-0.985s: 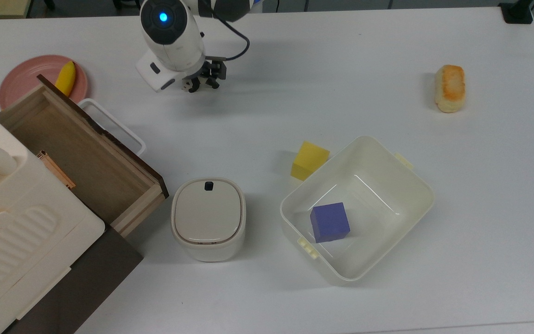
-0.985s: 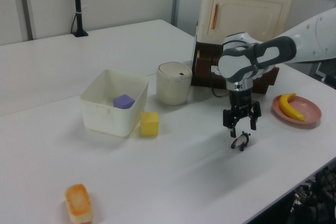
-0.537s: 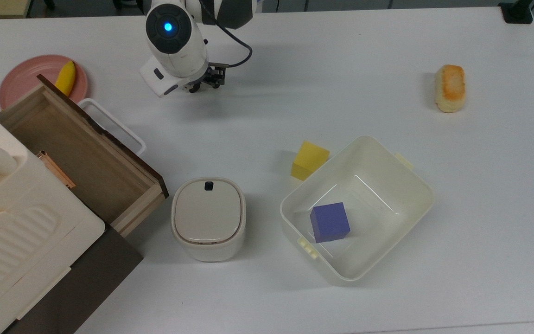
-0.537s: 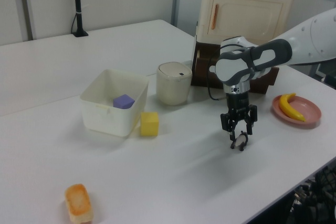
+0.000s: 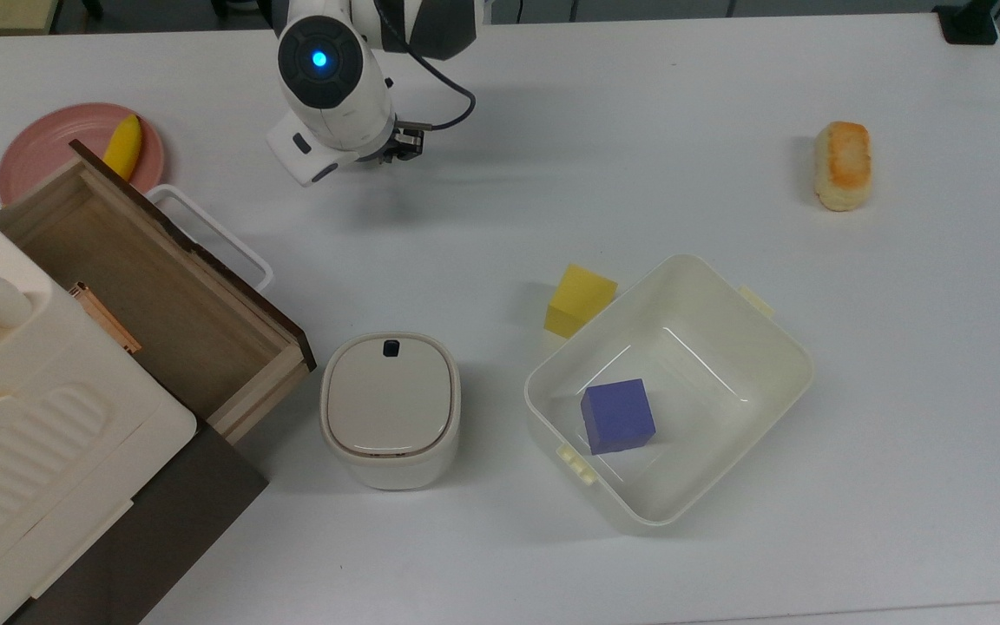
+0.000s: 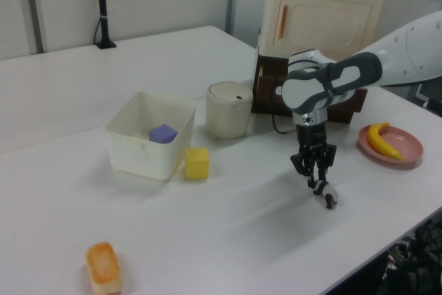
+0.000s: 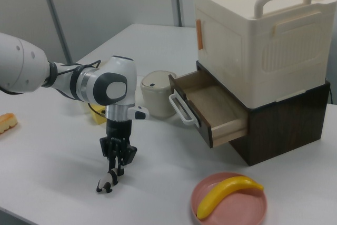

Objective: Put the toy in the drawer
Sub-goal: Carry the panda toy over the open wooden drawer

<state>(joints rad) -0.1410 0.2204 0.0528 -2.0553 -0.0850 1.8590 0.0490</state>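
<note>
end effector [image 7: 115, 171] pointing down, tips at toy | toy [image 7: 105, 183] on tabletop [image 7: 47, 172], tilted, grip unclear | drawer [image 7: 210, 106] pulled open, white handle, near the right view's centre | banana [image 7: 226, 194] on pink plate [image 7: 202, 209], near front edge | lidded cream bin [image 7: 156, 92] behind arm

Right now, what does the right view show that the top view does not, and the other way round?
The right view adds the panda toy, low beside the table surface, just under the gripper. It also gives the dark front of the open drawer from the side.

The top view adds the purple cube lying inside the cream tub.

Both share the open drawer, the banana on the pink plate, and the cream lidded container beside the drawer.
</note>
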